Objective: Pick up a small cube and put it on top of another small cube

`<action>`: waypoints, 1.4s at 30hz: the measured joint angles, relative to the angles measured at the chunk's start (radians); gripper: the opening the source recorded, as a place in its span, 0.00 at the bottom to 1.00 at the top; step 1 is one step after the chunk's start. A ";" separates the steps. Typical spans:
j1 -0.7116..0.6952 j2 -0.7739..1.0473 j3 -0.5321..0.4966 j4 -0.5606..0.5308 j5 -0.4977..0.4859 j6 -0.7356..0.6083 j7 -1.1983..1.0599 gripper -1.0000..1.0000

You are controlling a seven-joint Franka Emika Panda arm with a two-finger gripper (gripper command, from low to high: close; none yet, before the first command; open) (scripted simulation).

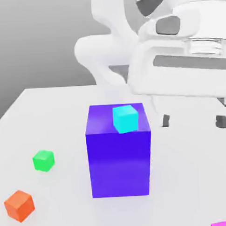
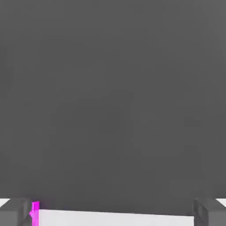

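The big blue-violet block (image 1: 119, 154) stands upright on the white table (image 1: 49, 113); a cyan cube (image 1: 125, 118) sits on its top face, towards the exterior view's right edge of that face; the gripper (image 1: 193, 121) hangs to the exterior view's right of the block, above the table, its two dark fingers (image 1: 166, 120) spread wide apart with nothing between them; the small magenta cube (image 1: 222, 224) lies on the table well apart from the block, to its lower right in the exterior view; a green cube (image 1: 43, 160) rests to the block's left, and an orange cube (image 1: 19, 205) lies farther from the block on that same side; in the hand view the magenta cube's sliver shows just beside one fingertip (image 2: 15, 212).
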 joint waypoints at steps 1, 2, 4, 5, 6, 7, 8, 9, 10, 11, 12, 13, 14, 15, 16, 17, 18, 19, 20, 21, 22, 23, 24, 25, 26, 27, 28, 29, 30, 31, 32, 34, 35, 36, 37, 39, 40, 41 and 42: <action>0.007 0.035 0.002 0.006 -0.007 0.006 0.012 0.50; 0.015 0.071 0.004 0.012 -0.013 0.013 0.023 0.50; 0.030 0.140 0.008 0.024 -0.022 0.027 0.043 0.50; 0.038 0.174 0.010 0.030 -0.024 0.034 0.052 0.50; 0.047 0.208 0.012 0.036 -0.025 0.042 0.060 0.50; 0.055 0.242 0.014 0.042 -0.025 0.050 0.067 0.50; 0.063 0.275 0.017 0.048 -0.024 0.058 0.073 0.50; 0.071 0.308 0.021 0.053 -0.022 0.066 0.079 0.50; 0.078 0.340 0.025 0.059 -0.019 0.075 0.084 0.50; 0.085 0.373 0.029 0.064 -0.015 0.083 0.089 0.50; 0.092 0.404 0.034 0.070 -0.009 0.092 0.093 0.50; 0.100 0.438 0.034 0.076 -0.010 0.107 0.098 0.50; 0.109 0.473 0.026 0.085 -0.018 0.128 0.107 0.50; 0.120 0.509 0.015 0.094 -0.029 0.152 0.116 0.50; 0.131 0.546 0.001 0.103 -0.042 0.178 0.125 0.50; 0.141 0.576 -0.011 0.111 -0.053 0.199 0.133 0.00; 0.141 0.576 -0.011 0.111 -0.053 0.199 0.133 0.00; 0.141 0.576 -0.011 0.111 -0.053 0.199 0.133 0.00; 0.141 0.576 -0.010 0.111 -0.052 0.200 0.133 0.00; 0.141 0.576 -0.010 0.111 -0.052 0.200 0.132 0.00; 0.141 0.576 -0.010 0.111 -0.051 0.200 0.132 0.00; 0.146 0.591 -0.016 0.114 -0.057 0.211 0.136 0.00; 0.142 0.580 -0.012 0.111 -0.052 0.202 0.132 0.00; 0.135 0.555 -0.002 0.105 -0.042 0.184 0.126 0.00; 0.126 0.524 0.010 0.097 -0.028 0.162 0.116 0.00; 0.117 0.490 0.022 0.088 -0.013 0.137 0.106 0.00; 0.104 0.456 0.023 0.071 0.001 0.120 0.106 0.00; 0.085 0.426 0.005 0.042 0.013 0.118 0.126 0.00; 0.064 0.397 -0.017 0.010 0.024 0.119 0.149 0.00; 0.045 0.369 -0.040 -0.021 0.033 0.123 0.174 0.00; 0.026 0.343 -0.064 -0.052 0.042 0.127 0.199 0.00; -0.013 0.289 -0.113 -0.116 0.058 0.136 0.252 0.00; -0.033 0.262 -0.139 -0.149 0.066 0.141 0.280 0.00; -0.053 0.233 -0.166 -0.182 0.073 0.146 0.309 0.00; -0.073 0.204 -0.194 -0.216 0.080 0.151 0.340 0.00; -0.118 0.144 -0.250 -0.287 0.091 0.162 0.406 0.00; -0.143 0.114 -0.275 -0.321 0.094 0.168 0.439 0.00; -0.165 0.084 -0.303 -0.356 0.097 0.173 0.474 0.00; -0.191 0.054 -0.329 -0.390 0.099 0.178 0.509 0.00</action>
